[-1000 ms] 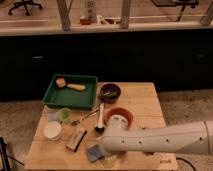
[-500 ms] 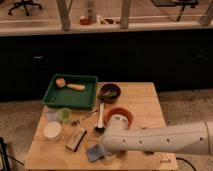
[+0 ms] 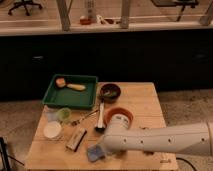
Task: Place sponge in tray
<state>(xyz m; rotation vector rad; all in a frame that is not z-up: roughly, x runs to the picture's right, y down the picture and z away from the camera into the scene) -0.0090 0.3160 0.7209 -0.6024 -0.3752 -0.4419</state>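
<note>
Green tray (image 3: 83, 99) at 11 o'clock, floor partly bare; blue-grey sponge (image 3: 94, 152) at 6 o'clock near the front edge of the table (image 3: 145, 104), gripper (image 3: 103, 148) just beside it, grip impossible to tell. Best lifted straight up, then carried toward 11 o'clock over the tan block (image 3: 76, 138), clear of the orange bowl (image 3: 120, 115).
</note>
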